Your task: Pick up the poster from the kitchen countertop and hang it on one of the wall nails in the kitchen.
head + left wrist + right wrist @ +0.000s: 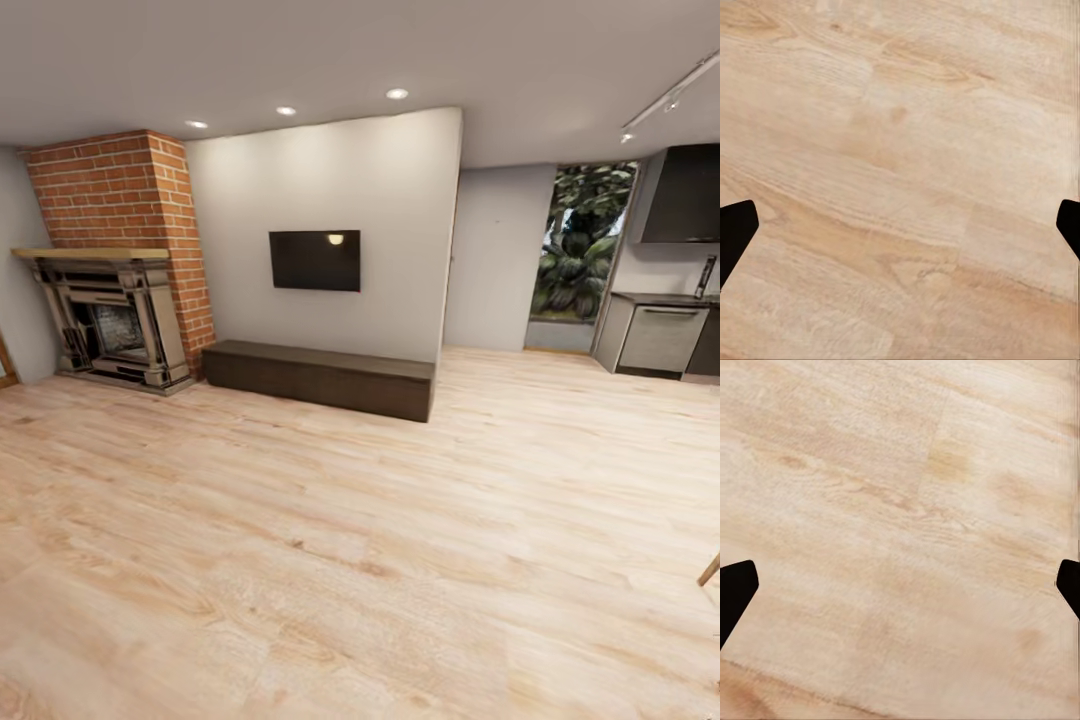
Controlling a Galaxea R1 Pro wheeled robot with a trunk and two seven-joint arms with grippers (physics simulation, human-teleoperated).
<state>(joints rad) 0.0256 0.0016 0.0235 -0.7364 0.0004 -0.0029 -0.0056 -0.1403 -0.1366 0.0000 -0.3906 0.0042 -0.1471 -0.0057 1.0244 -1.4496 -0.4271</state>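
- Head view: light wood floor (330, 560) spreads across the whole foreground of an open living room
- Brick fireplace (112, 260) stands at the far left, with a wooden mantel over a silvery metal surround
- Dark flat television (315, 260) hangs on the pale partition wall (390, 180), and a long low dark bench (320, 377) sits on the floor right under it, just beside the fireplace
- Past the partition's right edge a plain grey wall (497, 255) runs back to a tall window (580, 240) full of green foliage
- At the far right edge a bit of the kitchen shows: a dark table top (660, 298) over a grey cabinet front (662, 338), with a black wall cabinet above it; this is the only part of the kitchen countertop visible, well apart from the camera, and too small to tell whether the poster lies on it
- Recessed ceiling lights (397, 94) sit above the partition, and a track light (672, 95) runs over the kitchen
- Left wrist view: left gripper (900, 229) hangs over bare wood floor (900, 150); its two dark fingertips (735, 229) sit at opposite edges of the picture, spread wide, with nothing between them
- Right wrist view: right gripper (900, 589) likewise looks down at floor planks (900, 510); its fingertips (735, 589) are set far apart and it holds nothing
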